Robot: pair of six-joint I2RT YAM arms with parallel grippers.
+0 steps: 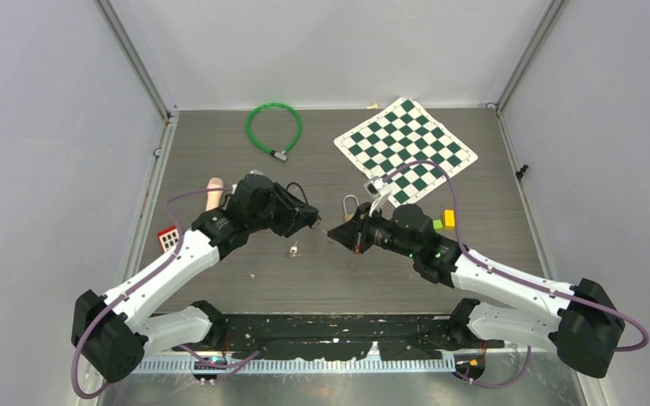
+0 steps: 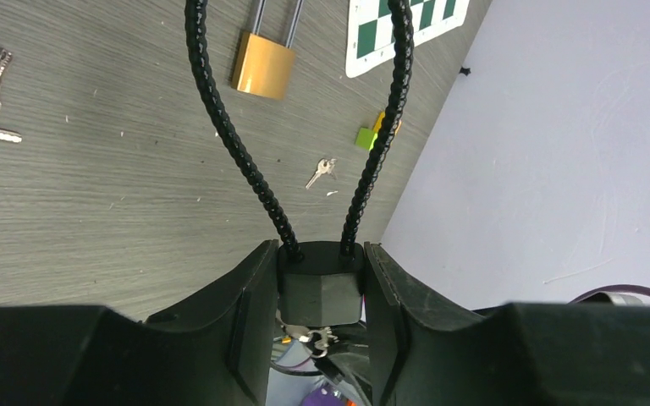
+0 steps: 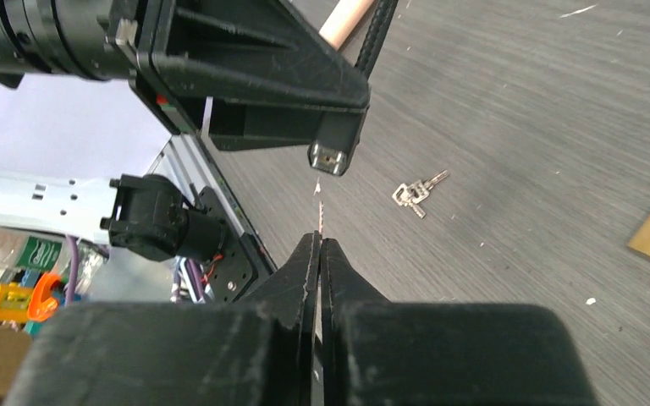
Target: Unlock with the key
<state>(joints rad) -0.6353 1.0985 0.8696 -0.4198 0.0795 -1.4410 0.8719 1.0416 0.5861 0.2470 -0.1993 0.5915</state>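
Note:
My left gripper [image 1: 309,220] is shut on the black body of a cable lock [image 2: 320,288], its black cable loop [image 2: 220,110] reaching out ahead of the fingers [image 2: 250,296]. In the right wrist view the lock's end with the keyhole [image 3: 335,158] sticks out below the left fingers. My right gripper [image 3: 319,244] is shut on a thin key [image 3: 319,210]. The blade points at the keyhole, its tip a short gap below it. In the top view the two grippers meet tip to tip near the table's middle, the right gripper [image 1: 338,235] just right of the left.
A brass padlock [image 2: 262,63] lies beyond the cable loop. A key bunch [image 3: 417,190] and a single key [image 2: 322,169] lie on the table. A green cable lock [image 1: 274,127], a chessboard mat [image 1: 406,148], coloured blocks [image 1: 444,220], a wooden peg [image 1: 213,193] and a red-and-white pad [image 1: 168,238] are around.

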